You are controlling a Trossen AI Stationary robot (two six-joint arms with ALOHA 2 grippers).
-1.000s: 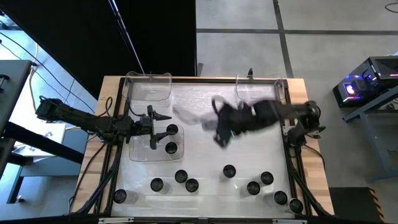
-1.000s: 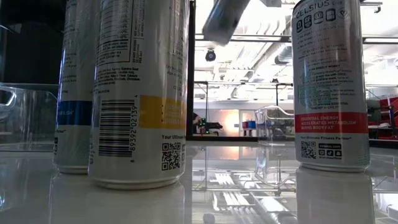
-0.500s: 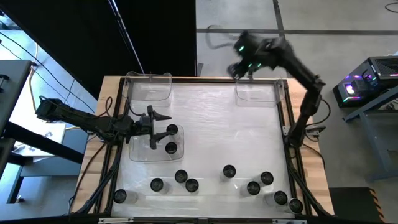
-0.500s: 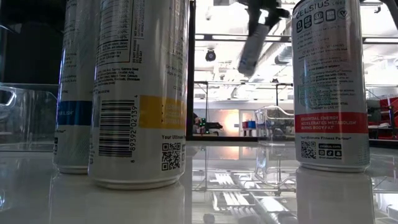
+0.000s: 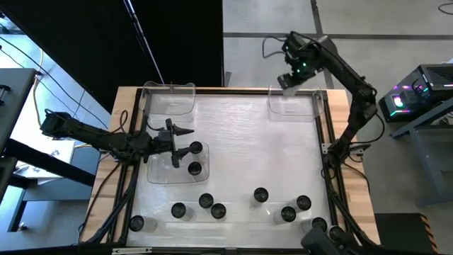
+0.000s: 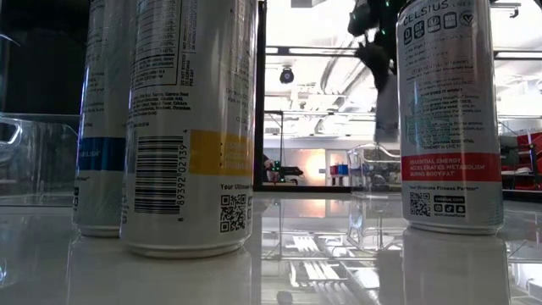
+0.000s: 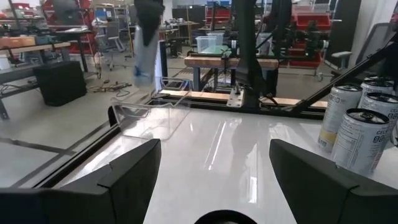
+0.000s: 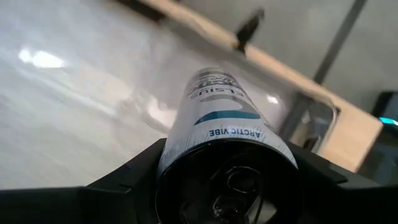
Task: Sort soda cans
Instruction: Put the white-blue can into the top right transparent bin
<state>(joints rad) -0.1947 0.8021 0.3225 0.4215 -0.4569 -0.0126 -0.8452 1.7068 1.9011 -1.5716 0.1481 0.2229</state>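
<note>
Your right gripper, clamped on a can, hangs it upright directly above the far right tray; left gripper waits open.

Soda cans: thin metal, glossy printed sides, silvery rims. Can clamped betw. right gripper fingers: smooth, shiny. Fingers of left gripper: matt dark plastic. Trays: clear glossy plastic. Table: white, glossy, reflective; wood edge, matt.
</note>
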